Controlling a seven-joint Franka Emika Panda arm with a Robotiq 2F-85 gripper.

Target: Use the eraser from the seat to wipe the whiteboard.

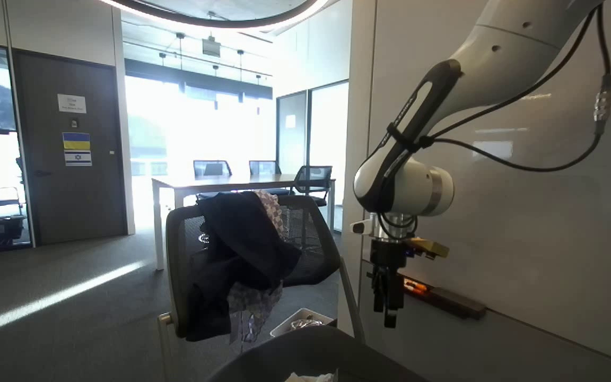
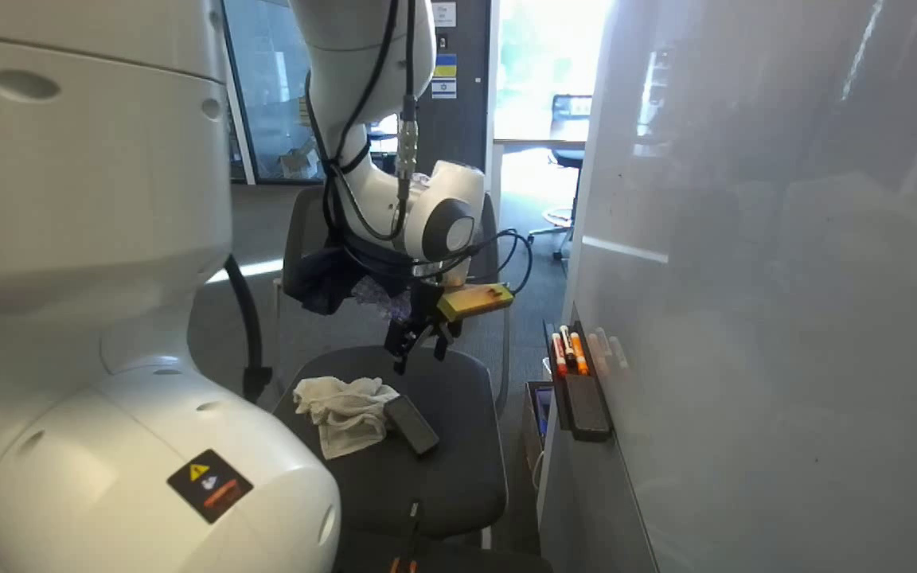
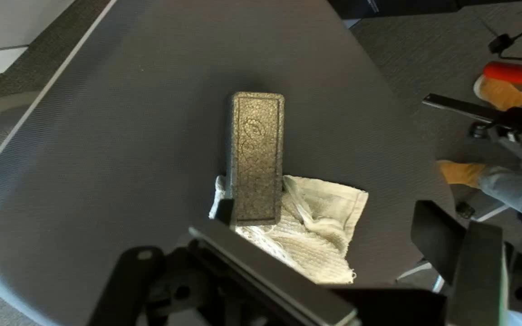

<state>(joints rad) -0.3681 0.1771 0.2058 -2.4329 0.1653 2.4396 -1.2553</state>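
Note:
The grey eraser lies on the chair seat in an exterior view (image 2: 411,426) and in the wrist view (image 3: 258,158). One end of it overlaps the crumpled white cloth (image 3: 320,235). The grey seat bears both (image 2: 458,477). My gripper is open and empty above the seat in both exterior views (image 1: 385,315) (image 2: 420,360). In the wrist view the gripper's fingers (image 3: 326,214) are wide apart, with the cloth between them in the picture. The left finger covers a corner beside the eraser's near end. The large pale whiteboard stands beside the chair in both exterior views (image 1: 549,239) (image 2: 769,278).
A tray on the whiteboard's lower edge holds several markers (image 2: 570,350) and another dark eraser (image 2: 588,404). A black garment (image 1: 242,239) hangs over the chair back. A person's shoe (image 3: 462,173) and black stand parts (image 3: 460,106) show beyond the seat.

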